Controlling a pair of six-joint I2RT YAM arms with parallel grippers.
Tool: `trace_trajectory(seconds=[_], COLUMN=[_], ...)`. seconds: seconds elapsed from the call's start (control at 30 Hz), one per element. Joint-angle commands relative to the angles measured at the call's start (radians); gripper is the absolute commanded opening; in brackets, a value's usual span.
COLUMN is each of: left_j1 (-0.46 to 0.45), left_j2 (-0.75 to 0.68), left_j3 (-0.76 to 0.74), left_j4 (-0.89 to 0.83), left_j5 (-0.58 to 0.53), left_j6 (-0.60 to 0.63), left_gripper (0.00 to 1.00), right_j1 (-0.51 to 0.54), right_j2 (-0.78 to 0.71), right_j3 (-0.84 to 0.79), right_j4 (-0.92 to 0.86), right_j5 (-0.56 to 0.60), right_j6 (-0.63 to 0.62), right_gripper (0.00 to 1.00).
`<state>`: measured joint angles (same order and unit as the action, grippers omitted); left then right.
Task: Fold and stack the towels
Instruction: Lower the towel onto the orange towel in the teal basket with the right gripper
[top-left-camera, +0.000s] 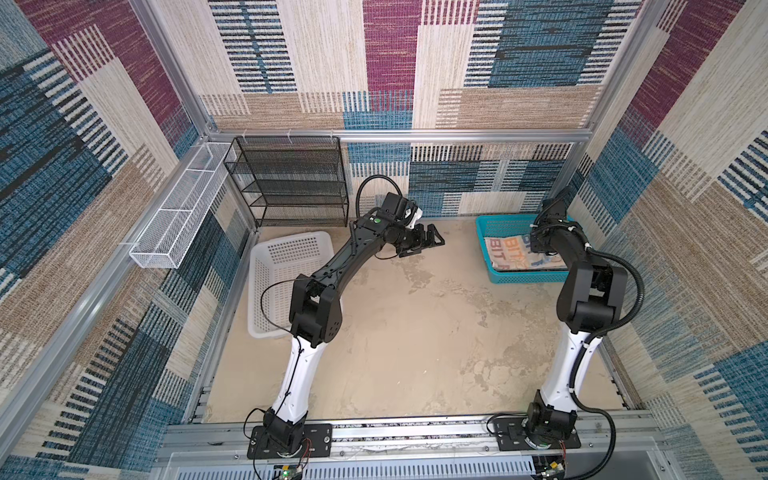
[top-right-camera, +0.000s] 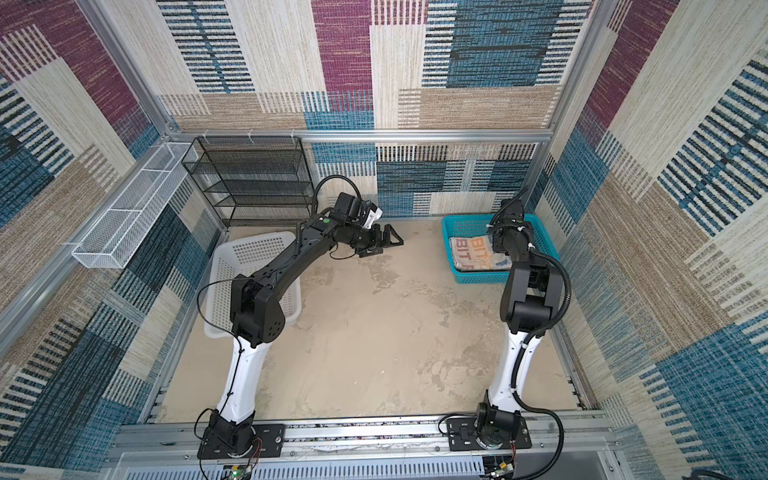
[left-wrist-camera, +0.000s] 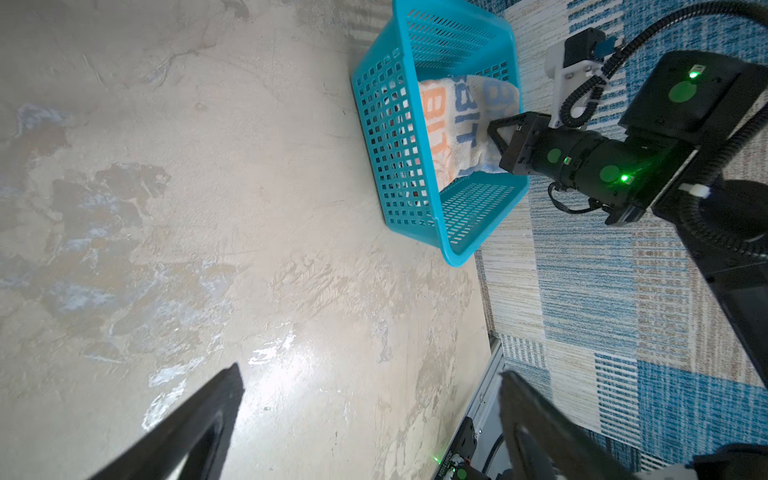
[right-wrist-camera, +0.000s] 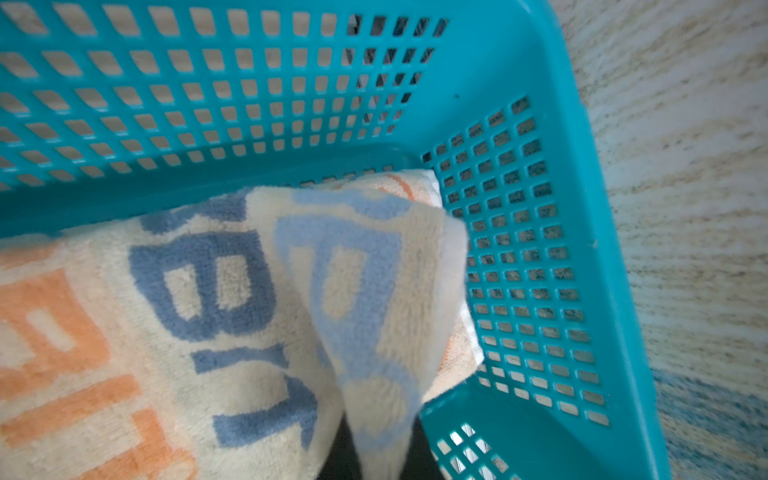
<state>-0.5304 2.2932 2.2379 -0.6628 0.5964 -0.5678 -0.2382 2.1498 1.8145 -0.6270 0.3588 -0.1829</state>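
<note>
Here right tool (left-wrist-camera: 497, 142) clamped on lettered towel (right-wrist-camera: 208, 291) corner, seemingly lifted, inside teal basket (right-wrist-camera: 498, 104); left tool (top-left-camera: 430, 243) spread apart.

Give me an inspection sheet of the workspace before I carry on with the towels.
Surface: beige tabletop, bare in the middle.
Job's things: lettered towel lies in the teal basket; a second cloth shows its edge beneath; a third not seen.
Clutter: white basket, black mesh shelf, white wire tray, at the left.
Grippers: left pincer open over the table, holding nothing; right pincer shut on the lettered towel's corner.
Cables: black conduit loops off the right arm; thin cable arcs beside the left arm.
Surroundings: patchwork carpet walls, aluminium frame.
</note>
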Motion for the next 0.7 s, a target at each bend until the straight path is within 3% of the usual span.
trace_trajectory(seconds=[0.0, 0.17, 0.47, 0.57, 0.67], left_j1=[0.0, -0.001, -0.001, -0.002, -0.002], left_j2=[-0.005, 0.003, 0.021, 0.017, 0.009], left_j3=[0.01, 0.023, 0.039, 0.04, 0.034], left_j4=[-0.014, -0.018, -0.036, -0.041, -0.045], left_j5=[-0.009, -0.009, -0.008, -0.008, -0.009], left_j6=[0.028, 0.03, 0.039, 0.043, 0.042], left_gripper=[0.99, 0.99, 0.99, 0.99, 0.99], right_j1=[-0.016, -0.019, -0.019, -0.019, -0.019], right_j2=[0.013, 0.051, 0.096, 0.115, 0.095], right_j3=[0.012, 0.04, 0.097, 0.126, 0.118], right_j4=[0.019, 0.012, 0.016, -0.003, 0.003], right_j5=[0.014, 0.015, 0.007, 0.037, 0.049], right_j6=[0.013, 0.003, -0.01, -0.005, 0.017], right_gripper=[0.0, 0.0, 0.18, 0.35, 0.64])
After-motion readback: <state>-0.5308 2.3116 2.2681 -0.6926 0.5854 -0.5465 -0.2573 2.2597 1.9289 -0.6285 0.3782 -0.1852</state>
